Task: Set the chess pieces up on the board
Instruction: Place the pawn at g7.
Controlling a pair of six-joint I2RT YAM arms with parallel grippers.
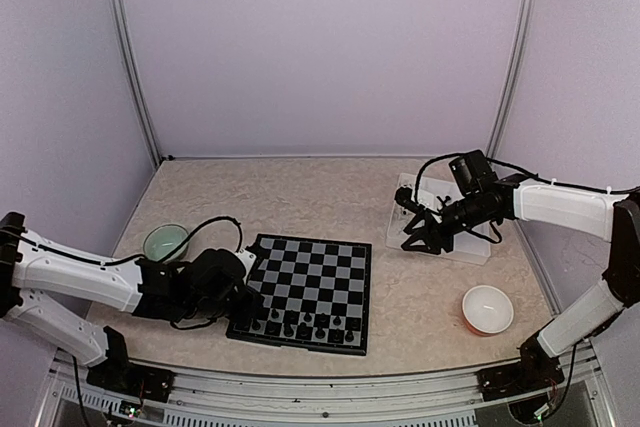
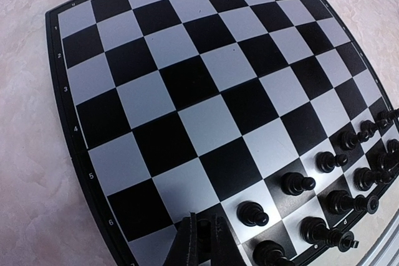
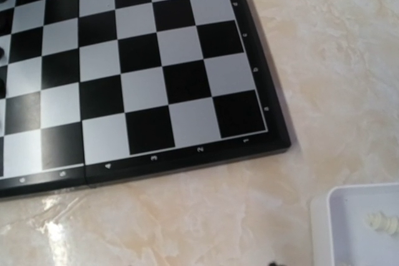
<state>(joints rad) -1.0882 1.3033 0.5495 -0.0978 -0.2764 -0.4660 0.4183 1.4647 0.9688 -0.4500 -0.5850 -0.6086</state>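
Note:
The board [image 1: 318, 282] lies at the table's centre, and also shows in the left wrist view [image 2: 206, 85] and the right wrist view [image 3: 143, 60]. Several black chess pieces [image 1: 305, 327] stand in its two nearest rows [image 2: 298, 184]. My left gripper [image 1: 252, 305] is low over the board's near left corner. Its fingers [image 2: 190, 241] are nearly together on a small black chess piece [image 2: 204, 232], which is mostly hidden. My right gripper [image 1: 420, 243] hangs open and empty over the table between the board and the white tray [image 1: 478, 255]. Only its tips show in its wrist view.
The white tray [image 3: 349, 228] holds a tiny white piece [image 3: 381, 221]. A green bowl [image 1: 165, 242] stands left of the board behind my left arm. An orange and white bowl [image 1: 487, 309] stands at the near right. Walls close the back and sides.

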